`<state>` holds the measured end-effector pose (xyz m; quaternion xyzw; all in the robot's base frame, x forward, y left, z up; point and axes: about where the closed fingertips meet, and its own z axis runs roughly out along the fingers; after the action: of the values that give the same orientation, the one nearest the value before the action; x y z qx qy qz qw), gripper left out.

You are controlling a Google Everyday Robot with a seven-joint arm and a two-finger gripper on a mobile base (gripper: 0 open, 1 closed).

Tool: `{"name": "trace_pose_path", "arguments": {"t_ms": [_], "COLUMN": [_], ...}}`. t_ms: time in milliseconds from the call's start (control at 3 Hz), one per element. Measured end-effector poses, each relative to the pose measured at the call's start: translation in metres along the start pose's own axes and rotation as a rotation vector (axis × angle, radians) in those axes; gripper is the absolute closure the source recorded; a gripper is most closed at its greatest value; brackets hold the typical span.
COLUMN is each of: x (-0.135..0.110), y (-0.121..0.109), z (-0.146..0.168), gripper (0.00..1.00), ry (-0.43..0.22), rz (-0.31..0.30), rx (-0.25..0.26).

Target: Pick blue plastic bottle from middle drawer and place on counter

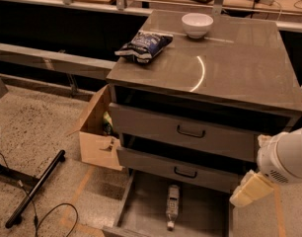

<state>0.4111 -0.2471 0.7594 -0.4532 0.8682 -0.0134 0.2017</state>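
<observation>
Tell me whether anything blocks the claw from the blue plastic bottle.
Nothing visible does. The claw hangs just right of the middle drawer, by its low side wall. The blue plastic bottle lies uncovered and alone on the drawer floor.

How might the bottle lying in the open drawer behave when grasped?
Lying on its side on the middle drawer floor, the blue plastic bottle may roll if nudged. Small clear plastic: probably light, perhaps slippery. The pincer hangs beside the drawer.
</observation>
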Motion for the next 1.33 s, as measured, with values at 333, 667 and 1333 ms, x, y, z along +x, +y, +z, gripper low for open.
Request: {"name": "trace_pose_path", "arguments": {"t_ms": [333,667,1333], "x": [-0.005,-0.004,0.008], "y": [-0.007,-0.005,0.007], "z": [0.004,0.002,0.053], "gripper": [0.00,0.00,0.00], "ry": [-0.026,-0.020,-0.023], "rz": [0.009,0.007,0.133], "rx": [0.034,0.027,0.023]}}
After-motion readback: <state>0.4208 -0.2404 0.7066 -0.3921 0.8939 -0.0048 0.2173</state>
